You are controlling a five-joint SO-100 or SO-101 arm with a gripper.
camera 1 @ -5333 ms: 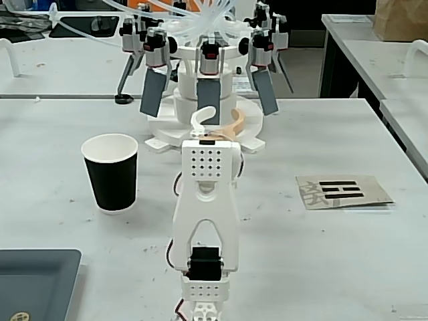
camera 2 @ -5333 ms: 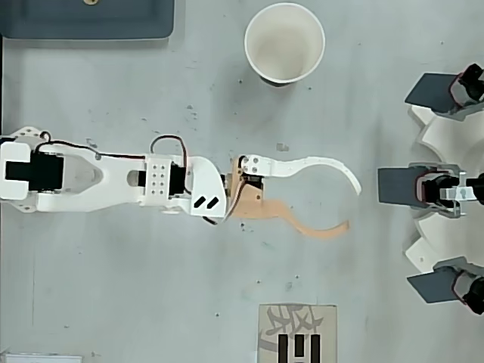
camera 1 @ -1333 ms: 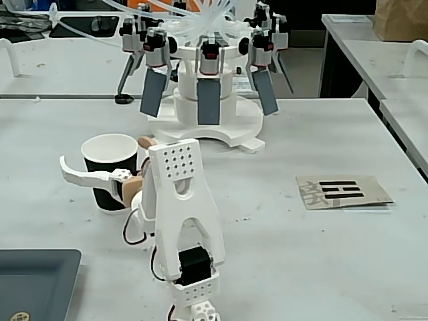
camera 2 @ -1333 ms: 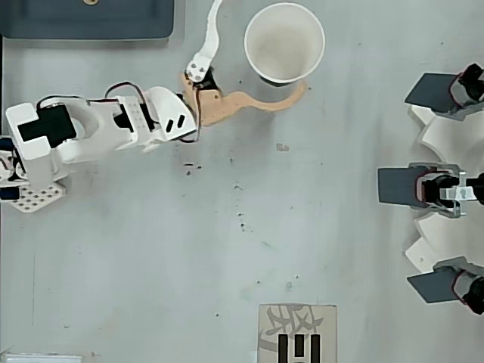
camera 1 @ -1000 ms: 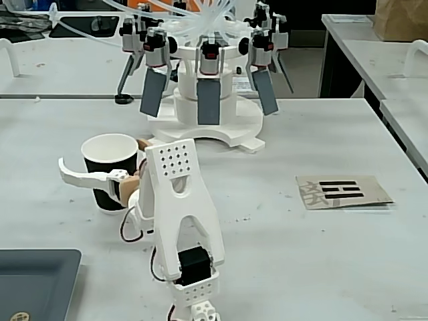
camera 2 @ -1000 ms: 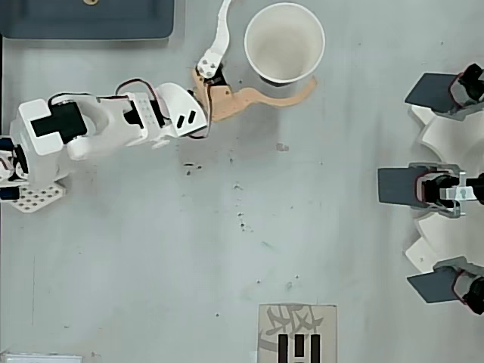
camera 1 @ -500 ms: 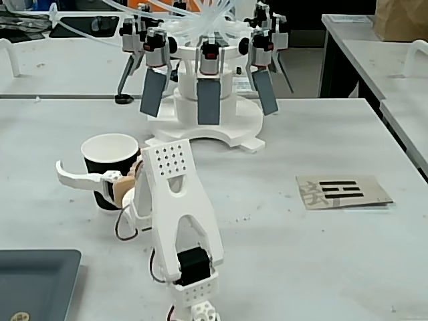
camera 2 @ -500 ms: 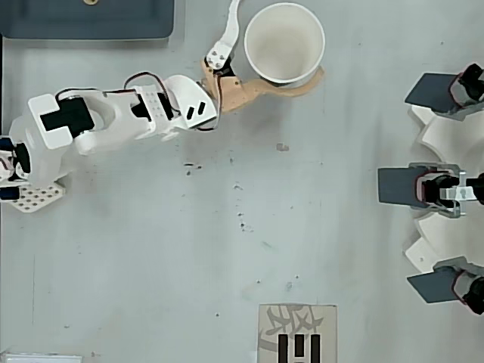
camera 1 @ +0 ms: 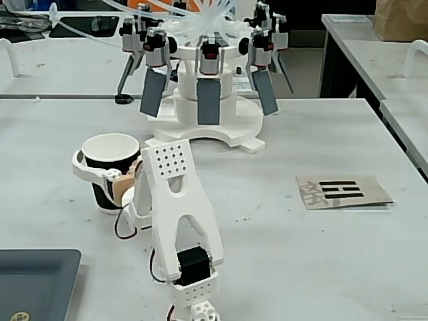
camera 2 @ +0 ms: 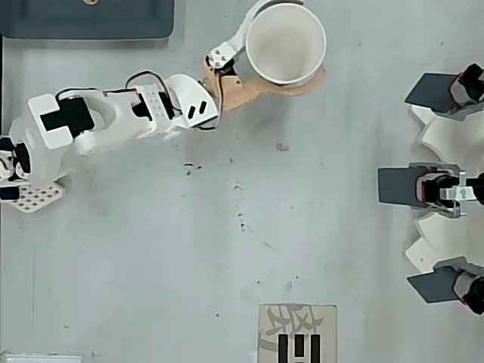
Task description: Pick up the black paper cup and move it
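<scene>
The black paper cup stands upright at the left of the table in the fixed view, with its white rim and white inside showing. From overhead, the black paper cup is at the top centre. My gripper is shut on it. The white finger curves round one side and the tan finger lies against the other. In the overhead view the gripper reaches the cup from the left, with the white arm behind it. I cannot tell whether the cup's base rests on the table.
A white fixture carrying three grey paddles stands at the back of the fixed view, along the right edge overhead. A printed card lies flat. A dark grey tray sits near the arm's base.
</scene>
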